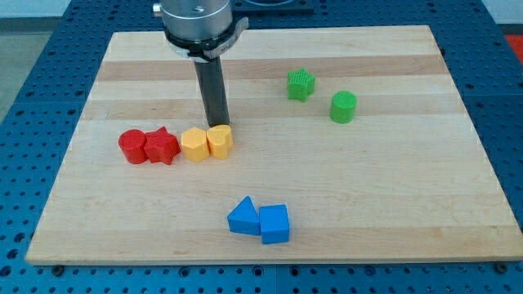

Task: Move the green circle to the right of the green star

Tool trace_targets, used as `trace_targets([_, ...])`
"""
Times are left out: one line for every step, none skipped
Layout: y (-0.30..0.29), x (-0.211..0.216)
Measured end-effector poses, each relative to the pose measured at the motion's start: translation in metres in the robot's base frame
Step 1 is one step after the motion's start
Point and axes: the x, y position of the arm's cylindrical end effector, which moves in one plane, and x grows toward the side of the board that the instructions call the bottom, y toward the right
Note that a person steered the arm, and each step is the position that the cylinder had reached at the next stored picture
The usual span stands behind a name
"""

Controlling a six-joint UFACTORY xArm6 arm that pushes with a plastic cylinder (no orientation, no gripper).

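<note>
The green circle (344, 107) lies on the wooden board at the upper right. The green star (301, 84) sits just up and to the left of it, a small gap between them. My tip (217, 124) stands at the view's centre left, right behind the two yellow blocks and far left of both green blocks.
Two yellow blocks (207, 142) sit touching, just below my tip. A red circle (131, 146) and a red star (162, 146) touch to their left. A blue triangle (242, 216) and a blue cube (274, 223) touch near the bottom centre. The wooden board (409, 196) lies on a blue perforated table.
</note>
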Motion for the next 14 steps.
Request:
trace_targets([0.0,-0.001])
trace_targets([0.0,-0.002])
trace_targets([0.0,-0.002])
trace_targets([0.0,-0.003])
trace_targets([0.0,-0.005])
trace_targets([0.0,-0.007])
trace_targets([0.013,-0.008])
trace_targets([0.041,-0.008])
trace_targets([0.082,-0.007])
trace_targets([0.121,0.002])
trace_targets([0.145,0.016])
trace_targets([0.178,0.016])
trace_targets([0.198,0.014])
trace_targets([0.195,0.017])
